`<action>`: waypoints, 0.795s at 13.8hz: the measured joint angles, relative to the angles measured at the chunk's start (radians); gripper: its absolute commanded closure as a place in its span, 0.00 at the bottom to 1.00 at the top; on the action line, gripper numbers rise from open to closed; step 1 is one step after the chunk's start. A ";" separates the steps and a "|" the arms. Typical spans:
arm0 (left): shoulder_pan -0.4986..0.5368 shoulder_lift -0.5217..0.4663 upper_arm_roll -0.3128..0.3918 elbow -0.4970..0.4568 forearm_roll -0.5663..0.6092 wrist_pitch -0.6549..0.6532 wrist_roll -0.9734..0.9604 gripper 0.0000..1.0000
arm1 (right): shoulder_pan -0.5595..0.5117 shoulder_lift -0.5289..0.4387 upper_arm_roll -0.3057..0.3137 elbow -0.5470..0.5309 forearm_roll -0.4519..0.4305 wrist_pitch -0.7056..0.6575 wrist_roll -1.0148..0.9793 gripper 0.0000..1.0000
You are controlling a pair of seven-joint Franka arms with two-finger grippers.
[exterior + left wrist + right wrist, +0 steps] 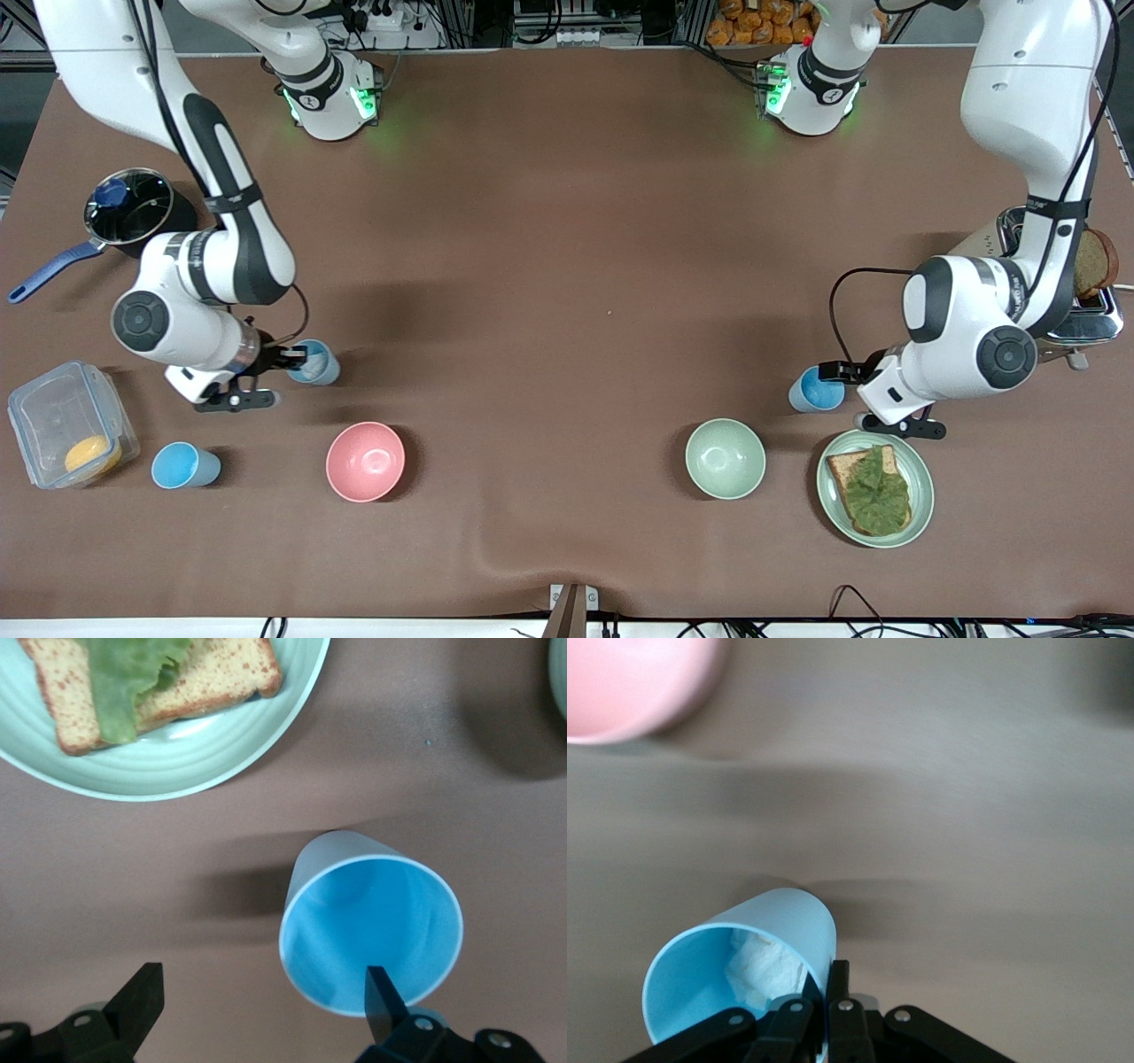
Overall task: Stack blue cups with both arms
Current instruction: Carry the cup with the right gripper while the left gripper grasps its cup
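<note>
on my screen i start at the right arm's end of the surface (567, 266): a clear lidded box (66, 425) holds something orange, and a dark pot (133, 208) sits farther from the camera. one blue cup (182, 465) stands free beside the pink bowl (365, 461), which looks empty. the right gripper (819, 1010) has its jaws pinched shut on the rim wall of a second blue cup (314, 363) with something whitish inside. the green bowl (725, 458) looks empty; the plate (921, 496) carries toast with lettuce. the left gripper (257, 1005) is spread wide, one finger inside the third blue cup (372, 930), not yet closed. i judge these tumblers light, thin and slippery; the rim wall is the grip.
</note>
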 measured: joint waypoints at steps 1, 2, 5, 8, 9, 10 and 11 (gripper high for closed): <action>0.000 0.006 0.000 0.000 0.000 0.011 0.000 0.00 | 0.009 -0.009 0.026 0.026 0.000 -0.025 0.019 1.00; 0.000 0.011 0.000 0.001 0.000 0.026 0.000 0.00 | 0.019 -0.019 0.055 0.045 0.001 -0.040 0.041 1.00; -0.002 0.030 -0.001 0.001 0.000 0.067 0.000 0.84 | 0.069 -0.051 0.143 0.059 0.002 -0.051 0.161 1.00; -0.003 0.042 -0.001 0.002 0.000 0.075 -0.018 1.00 | 0.159 -0.057 0.188 0.059 0.002 -0.052 0.286 1.00; -0.003 0.042 -0.001 0.002 0.000 0.075 -0.021 1.00 | 0.186 -0.057 0.195 0.059 0.002 -0.051 0.321 1.00; -0.003 0.042 -0.001 0.002 0.000 0.075 -0.022 1.00 | 0.209 -0.057 0.204 0.059 0.002 -0.050 0.344 1.00; -0.003 0.042 -0.001 0.002 0.000 0.075 -0.022 1.00 | 0.228 -0.057 0.220 0.058 0.002 -0.046 0.359 1.00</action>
